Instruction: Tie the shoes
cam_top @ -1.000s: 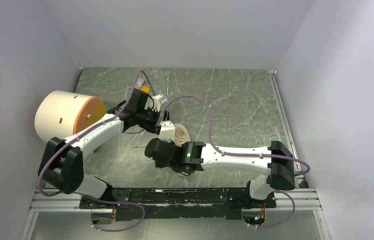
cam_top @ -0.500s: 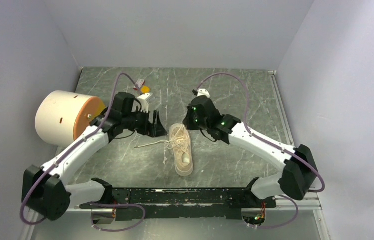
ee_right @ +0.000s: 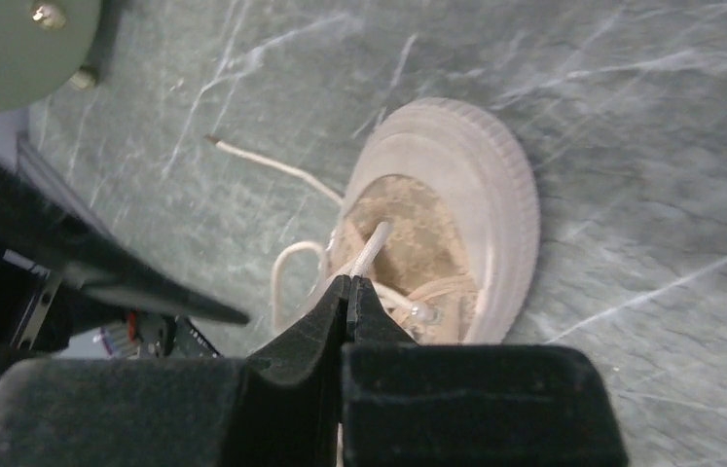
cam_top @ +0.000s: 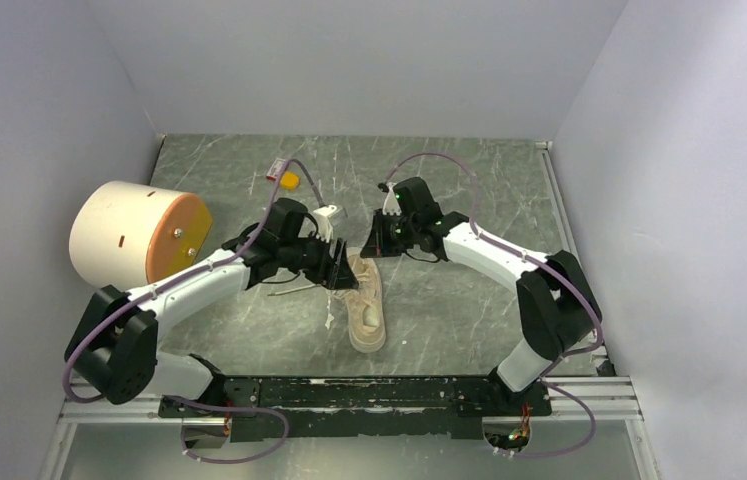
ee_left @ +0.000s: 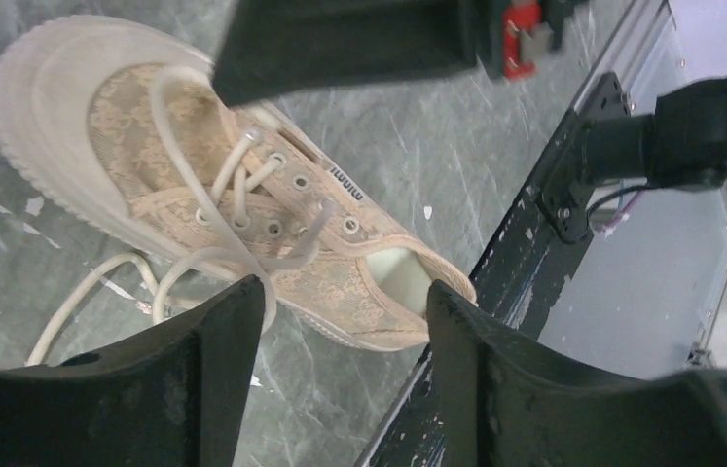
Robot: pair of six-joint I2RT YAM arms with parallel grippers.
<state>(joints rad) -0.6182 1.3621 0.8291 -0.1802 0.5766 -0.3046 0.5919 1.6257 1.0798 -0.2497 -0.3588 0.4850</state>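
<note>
The cream sneaker (cam_top: 367, 318) lies on the marble tabletop with its toe away from the arms and its heel toward them. Its white laces (ee_left: 194, 261) trail loose to its left. My right gripper (cam_top: 373, 246) hangs over the toe, shut on one lace (ee_right: 371, 241) that rises from the eyelets into its fingertips (ee_right: 349, 280). My left gripper (cam_top: 339, 272) hovers at the shoe's left side, open. In the left wrist view the shoe (ee_left: 126, 146) lies beyond my left gripper (ee_left: 340, 297), with nothing between the fingers. The toe cap (ee_right: 495, 195) shows in the right wrist view.
A large cream cylinder with an orange end (cam_top: 134, 232) lies at the left. A small yellow object with a tag (cam_top: 289, 180) sits at the back. The black base rail (cam_top: 369, 390) runs along the near edge, close to the shoe's heel.
The right arm swung from across the shoe's near side to its far side, and its gripper now sits over the toe. The left gripper moved only a little and narrowed.
</note>
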